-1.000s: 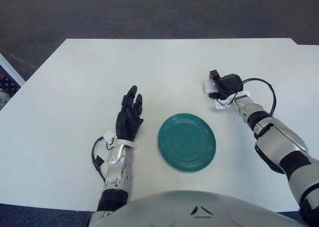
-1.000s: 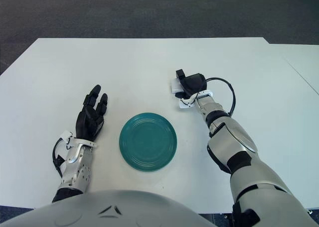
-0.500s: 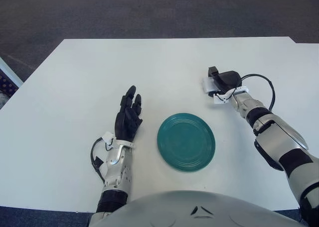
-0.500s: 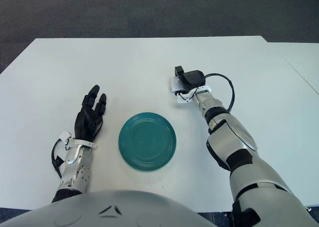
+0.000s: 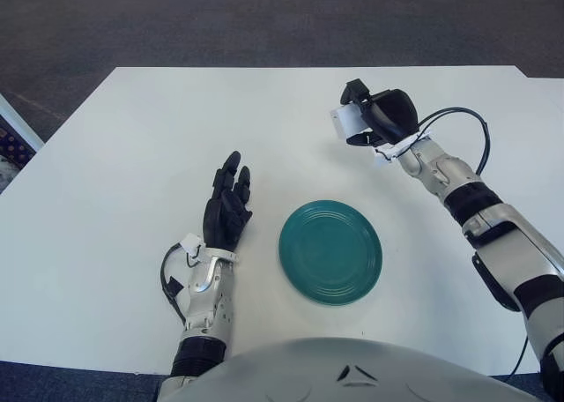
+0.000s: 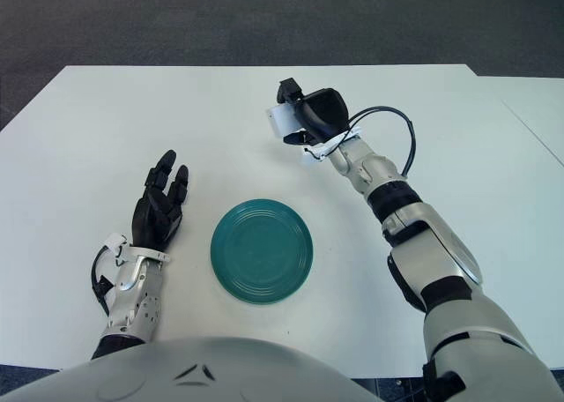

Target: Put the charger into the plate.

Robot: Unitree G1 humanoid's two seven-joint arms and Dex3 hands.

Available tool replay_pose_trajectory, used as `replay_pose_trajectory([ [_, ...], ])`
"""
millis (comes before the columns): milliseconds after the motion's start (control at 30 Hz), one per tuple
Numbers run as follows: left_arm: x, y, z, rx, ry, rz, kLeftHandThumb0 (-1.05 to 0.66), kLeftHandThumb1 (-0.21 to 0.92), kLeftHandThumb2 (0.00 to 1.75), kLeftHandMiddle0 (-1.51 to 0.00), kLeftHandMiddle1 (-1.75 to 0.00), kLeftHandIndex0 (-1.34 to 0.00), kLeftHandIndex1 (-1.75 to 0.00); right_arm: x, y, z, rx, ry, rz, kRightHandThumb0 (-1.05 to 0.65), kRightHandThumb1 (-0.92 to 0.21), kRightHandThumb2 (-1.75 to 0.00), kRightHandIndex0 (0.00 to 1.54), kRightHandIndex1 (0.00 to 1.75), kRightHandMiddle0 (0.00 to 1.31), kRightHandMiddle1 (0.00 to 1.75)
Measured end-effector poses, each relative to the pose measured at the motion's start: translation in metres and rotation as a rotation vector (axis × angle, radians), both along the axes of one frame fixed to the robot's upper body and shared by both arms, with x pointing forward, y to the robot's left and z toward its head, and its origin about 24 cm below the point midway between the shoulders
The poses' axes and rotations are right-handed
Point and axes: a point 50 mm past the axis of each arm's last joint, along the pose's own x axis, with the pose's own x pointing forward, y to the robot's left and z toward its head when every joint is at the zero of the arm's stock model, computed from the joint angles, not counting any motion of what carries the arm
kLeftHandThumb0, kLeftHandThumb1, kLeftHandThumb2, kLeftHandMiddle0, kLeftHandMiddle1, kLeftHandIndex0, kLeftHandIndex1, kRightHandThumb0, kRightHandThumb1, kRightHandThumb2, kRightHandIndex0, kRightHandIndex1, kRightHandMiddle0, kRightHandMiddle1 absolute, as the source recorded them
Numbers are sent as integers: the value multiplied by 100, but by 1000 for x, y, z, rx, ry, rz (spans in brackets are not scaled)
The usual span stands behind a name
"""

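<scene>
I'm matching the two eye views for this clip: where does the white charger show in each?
Left eye view: the charger is upper right of centre, gripped in the right hand, up and right of the plate.
Right eye view: the charger sits just above centre, in the same hand, directly above the plate.
Shared landmark: the teal plate, with the left hand open on its left side.

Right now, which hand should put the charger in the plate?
The right hand. It already grips the white charger, held beyond the green plate. The left hand shows open and holding nothing, left of the plate.
</scene>
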Motion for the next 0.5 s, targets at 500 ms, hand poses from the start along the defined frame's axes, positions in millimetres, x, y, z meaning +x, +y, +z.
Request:
replay_pose_trajectory([
  [500,-3,-1,-5,3,17,-23,-101,92,95,-13,0,0,-40,-93,42,-14,-31,38,343,-48,-31,-132,121,175,62,175],
])
